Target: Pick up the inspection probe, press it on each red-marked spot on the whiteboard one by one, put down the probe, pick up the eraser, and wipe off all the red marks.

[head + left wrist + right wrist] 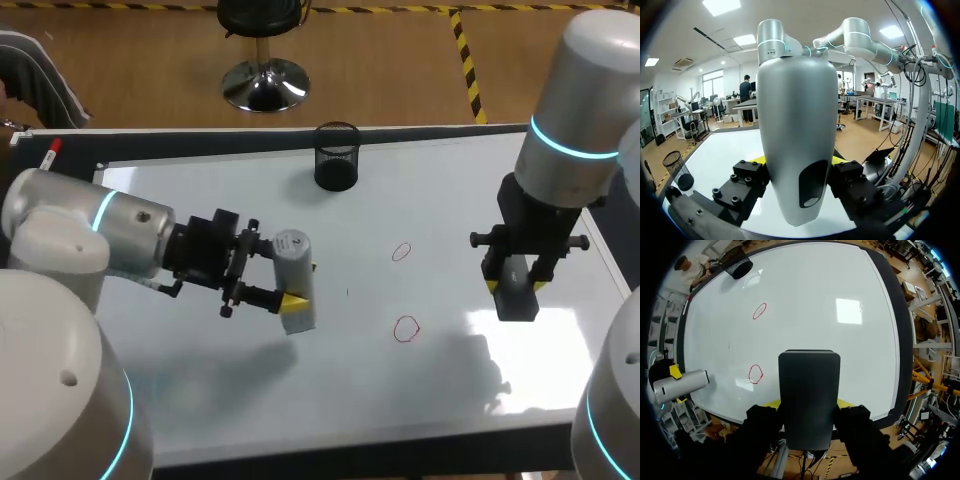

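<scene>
My left gripper [298, 285] is shut on the grey, bullet-shaped inspection probe [293, 280], held tilted above the whiteboard [440, 190] left of its middle. In the left wrist view the probe [797, 140] stands between the yellow-tipped fingers. Two red ring marks lie on the board, one farther back [401, 251] and one nearer [406, 328]. Over the board's right side my right gripper [517, 287] is shut on the dark block eraser [517, 298]. In the right wrist view the eraser [808, 395] hangs above the board's near edge, with both red marks [755, 374] [759, 311] to its left.
A black mesh cup [337, 156] stands at the back of the board near the middle. A red-capped marker [50, 152] lies at the far left corner. The board's dark frame [400, 440] runs along the front edge.
</scene>
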Motion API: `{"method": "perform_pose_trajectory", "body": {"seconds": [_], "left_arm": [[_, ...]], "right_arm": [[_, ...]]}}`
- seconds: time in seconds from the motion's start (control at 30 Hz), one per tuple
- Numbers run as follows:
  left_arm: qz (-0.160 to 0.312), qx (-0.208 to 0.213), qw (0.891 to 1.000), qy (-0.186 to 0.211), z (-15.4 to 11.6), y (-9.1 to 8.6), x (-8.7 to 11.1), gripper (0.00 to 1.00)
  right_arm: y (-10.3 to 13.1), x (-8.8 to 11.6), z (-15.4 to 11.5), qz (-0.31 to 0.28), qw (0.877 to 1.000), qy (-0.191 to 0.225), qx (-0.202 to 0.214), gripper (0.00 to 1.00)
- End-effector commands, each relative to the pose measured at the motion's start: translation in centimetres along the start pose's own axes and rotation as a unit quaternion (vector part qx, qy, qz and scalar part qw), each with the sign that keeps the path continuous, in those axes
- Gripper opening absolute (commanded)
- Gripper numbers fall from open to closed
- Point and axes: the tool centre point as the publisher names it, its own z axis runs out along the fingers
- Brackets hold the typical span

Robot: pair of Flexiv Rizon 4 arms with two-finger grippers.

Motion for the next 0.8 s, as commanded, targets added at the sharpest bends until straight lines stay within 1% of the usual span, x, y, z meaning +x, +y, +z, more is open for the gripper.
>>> {"method": "perform_pose_trajectory", "body": {"seconds": [0.03, 0.13, 0.4, 0.8], "left_arm": [[0.003, 0.002, 1.0, 0.01, 1.9, -0.1, -0.8, 0.0], [0.008, 0.003, 1.0, 0.023, 2.9, -0.3, -0.9, 0.0], [0.011, 0.013, 0.999, 0.031, 4.7, -0.5, -1.1, 0.0], [0.012, 0.033, 0.998, 0.051, 7.7, -0.2, -2.4, 0.0]], "right_arm": [[0.0, -0.1, -0.1, -0.001, 1.0, 0.001, 0.0, 0.0], [0.0, -0.1, -0.1, -0.001, 1.0, 0.001, 0.0, 0.0], [0.0, -0.1, -0.1, -0.001, 1.0, 0.001, 0.0, 0.0], [0.0, -0.1, -0.1, -0.001, 1.0, 0.001, 0.0, 0.0]]}}
